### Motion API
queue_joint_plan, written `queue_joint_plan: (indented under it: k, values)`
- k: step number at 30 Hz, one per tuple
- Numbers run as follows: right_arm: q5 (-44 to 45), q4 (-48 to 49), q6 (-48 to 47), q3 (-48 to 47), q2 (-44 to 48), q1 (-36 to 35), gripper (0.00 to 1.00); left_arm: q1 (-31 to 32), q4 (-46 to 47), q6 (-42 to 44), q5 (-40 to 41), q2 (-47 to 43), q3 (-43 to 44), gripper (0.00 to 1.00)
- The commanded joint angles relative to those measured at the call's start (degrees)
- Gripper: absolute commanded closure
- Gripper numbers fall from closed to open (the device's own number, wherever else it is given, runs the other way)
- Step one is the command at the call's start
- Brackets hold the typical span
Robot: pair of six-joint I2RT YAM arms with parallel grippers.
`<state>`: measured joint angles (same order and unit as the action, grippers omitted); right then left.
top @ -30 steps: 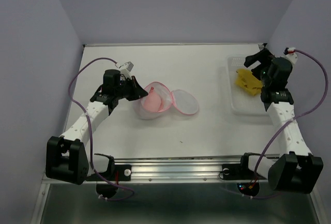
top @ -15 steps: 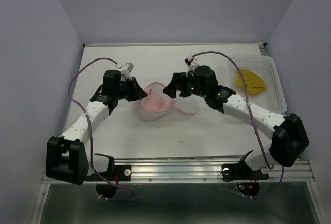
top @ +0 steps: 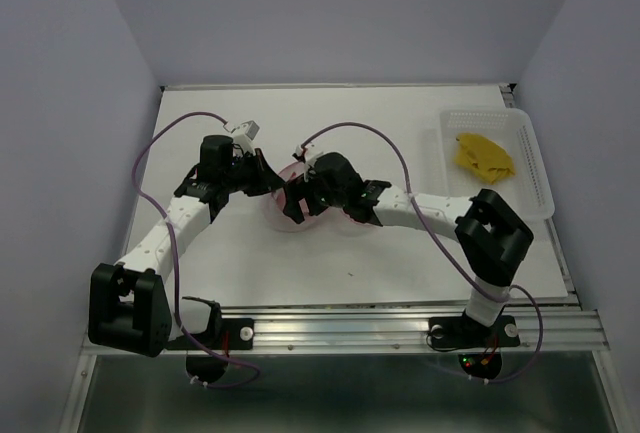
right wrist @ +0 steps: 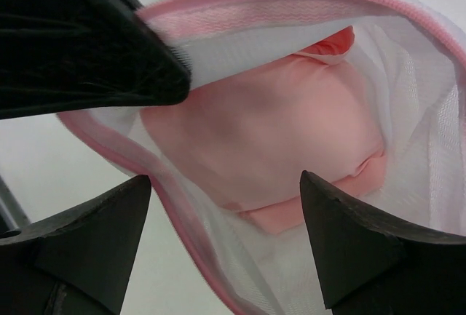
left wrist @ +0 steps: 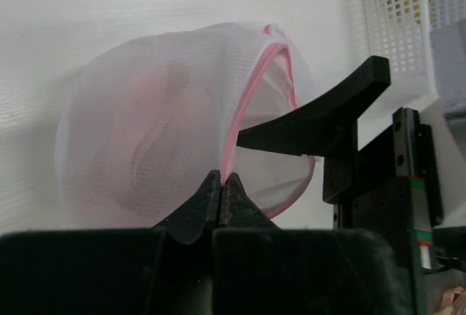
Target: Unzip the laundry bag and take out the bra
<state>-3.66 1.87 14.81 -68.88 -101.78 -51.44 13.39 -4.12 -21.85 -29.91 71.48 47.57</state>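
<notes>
The laundry bag, a white mesh pouch with pink zipper trim, lies unzipped left of the table's middle. Its mouth stands open in the left wrist view. My left gripper is shut on the pink trim at the bag's left edge. My right gripper is open at the bag's mouth. In the right wrist view the pink bra lies inside the bag, just beyond the open right gripper. A left finger holds the rim at the upper left.
A white plastic basket stands at the back right with a yellow cloth in it; its mesh wall shows in the left wrist view. One right finger crosses in front of the bag's mouth.
My right arm has swung left from the basket to the bag, and its open jaws now face the bra in the bag's mouth. The left gripper has kept its hold.
</notes>
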Motion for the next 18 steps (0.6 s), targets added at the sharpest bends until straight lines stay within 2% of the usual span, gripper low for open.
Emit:
queue_joint_plan:
  k: [1,4,6,7,9,13,18]
  values:
    - [2.5,5.4,-4.3,-1.9,-2.4,-0.4,0.12,-0.3,1.6,1.0,-0.8,-1.8,0.5,1.0]
    - [2.5,6.5,-4.6,-1.3,-3.9,-0.4,0.1,-0.3,1.6,0.9,-0.9,-1.5,0.5,1.0]
    - [2.4,8.1,-4.8,-0.6,-4.4,-0.9,0.06,-0.3,1.7,0.9,-1.2,-1.3,0.4,1.0]
    - [1.2,9.9,-5.3,0.3,-4.7,-0.9,0.0,-0.3,1.7,0.8,-1.2,-1.2,0.4,1.0]
    - [-0.6,12.0,-5.7,1.6,-4.7,-1.5,0.0,-0.3,1.7,0.8,-1.3,-1.1,0.3,1.0]
    - [2.7,13.5,-3.8,1.8,-6.1,-1.5,0.0,-0.3,1.8,0.7,-1.7,-0.7,0.2,1.0]
    - [-1.5,13.0,-2.1,2.6,-1.9,-1.5,0.0,-0.3,1.7,0.6,-1.0,-0.6,0.2,1.0]
